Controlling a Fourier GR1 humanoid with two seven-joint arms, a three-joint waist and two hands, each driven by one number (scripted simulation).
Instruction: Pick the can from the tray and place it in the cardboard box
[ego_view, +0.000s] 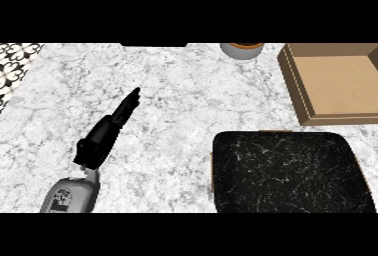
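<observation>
The left hand is stretching its fingers out straight and together over the marble counter, holding nothing. A black tray is lying well to their right, the open cardboard box beyond it; the can is showing nowhere

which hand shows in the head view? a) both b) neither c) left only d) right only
c: only the left robot hand shows, fingers straight over the counter, left of the tray; no right hand appears.
</observation>
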